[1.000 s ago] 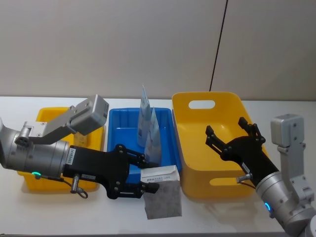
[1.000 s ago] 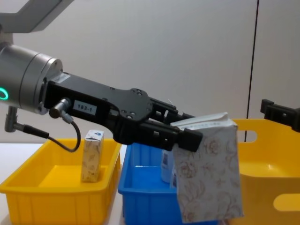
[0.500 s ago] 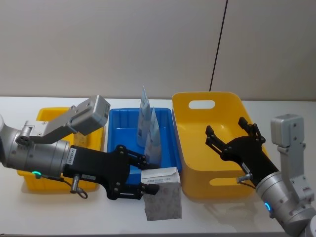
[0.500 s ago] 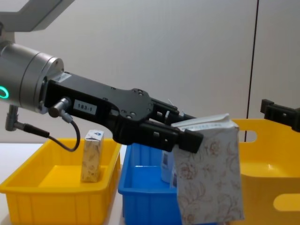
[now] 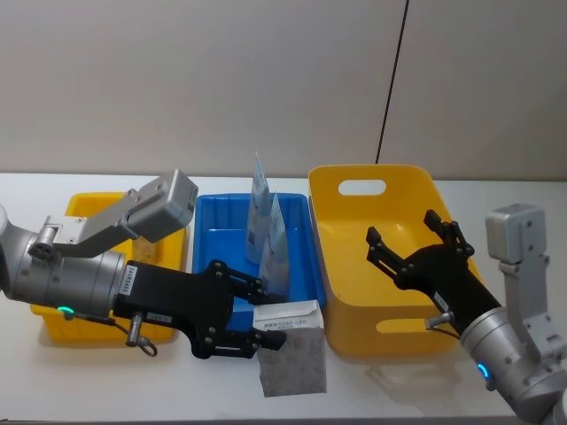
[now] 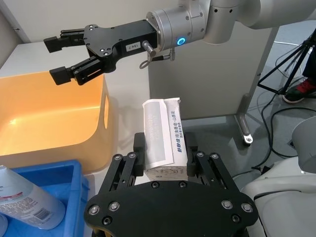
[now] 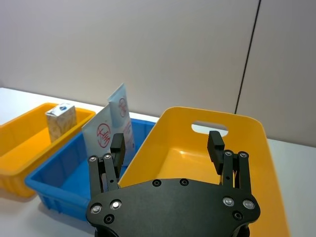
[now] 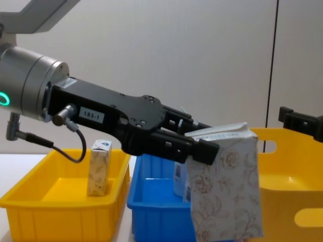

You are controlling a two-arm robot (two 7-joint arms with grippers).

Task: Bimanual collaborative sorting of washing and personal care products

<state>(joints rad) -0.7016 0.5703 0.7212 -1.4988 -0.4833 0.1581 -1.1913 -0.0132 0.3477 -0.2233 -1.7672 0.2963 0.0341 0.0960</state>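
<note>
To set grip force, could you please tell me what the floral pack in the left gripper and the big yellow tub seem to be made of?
The floral pack looks like soft, matte printed paper or film: its sides crease below the left gripper. The big yellow tub seems to be glossy moulded plastic: rounded corners, cut-out handle, sheen.

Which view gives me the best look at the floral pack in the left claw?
Chest view: the pack hangs side-on with most of its floral face showing, and the left claw is clamped on its top. Head view shows its top and one face from above. Left wrist view shows its labelled end between the fingers.
</note>
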